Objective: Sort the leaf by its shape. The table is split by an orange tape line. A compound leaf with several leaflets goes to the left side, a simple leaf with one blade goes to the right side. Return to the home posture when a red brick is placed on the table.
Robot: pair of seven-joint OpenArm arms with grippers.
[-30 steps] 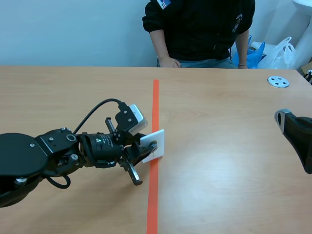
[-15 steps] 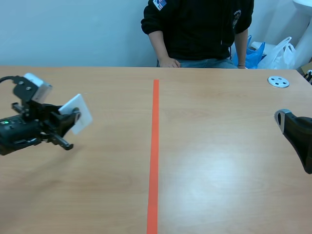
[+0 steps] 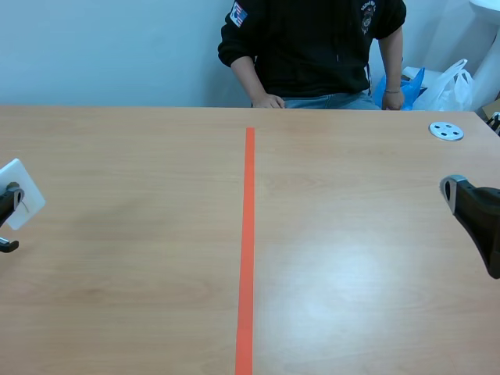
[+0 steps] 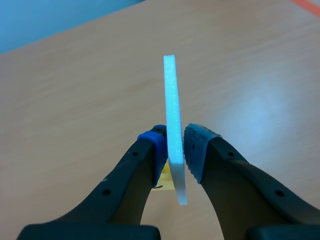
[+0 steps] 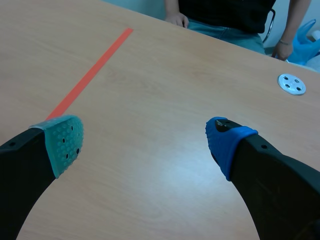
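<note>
- Your left pincer is pinching a thin white card. Its two pads press on the card's opposite faces, near its lower end.
- In the left wrist view you see the card edge-on, standing nearly upright between the fingers, with bare table behind it.
- In the scene view the card sits at the far left edge, well to the left of the orange tape line. Only a sliver of your left pincer shows there.
- A faint dark mark shows on the card's face. It is too small for you to read the leaf's shape.
- Your right pincer is spread wide with nothing between its fingers. One grey-green pad and one blue pad stand well apart over bare wood.
- In the scene view the right pincer hangs at the right edge, far from the tape line.
- A small grey round disc lies on the far right of the table.
- A person in a dark top sits across the table, one hand resting at its far edge.
</note>
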